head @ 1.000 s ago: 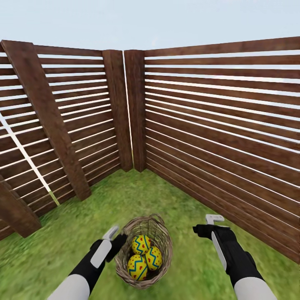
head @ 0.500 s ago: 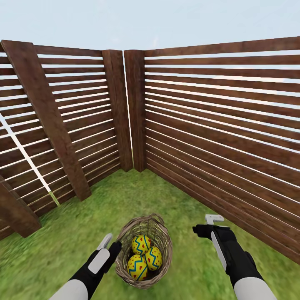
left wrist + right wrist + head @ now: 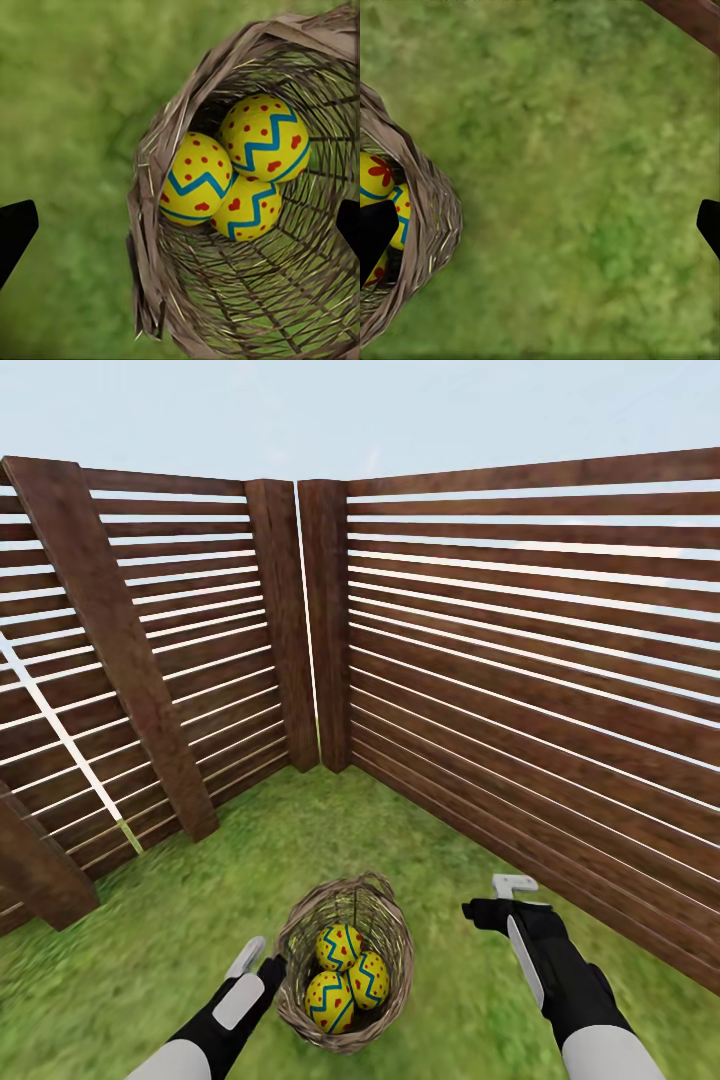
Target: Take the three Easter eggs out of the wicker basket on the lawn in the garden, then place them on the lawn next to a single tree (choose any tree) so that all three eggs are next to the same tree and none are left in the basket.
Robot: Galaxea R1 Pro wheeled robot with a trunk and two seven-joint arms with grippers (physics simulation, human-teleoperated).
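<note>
Three eggs in basket, beside left claw

Left gripper lower, nearer robot

A fenced garden corner outdoors: green lawn underfoot, brown horizontal-slat wooden fence meeting at a corner post, pale sky above
</note>
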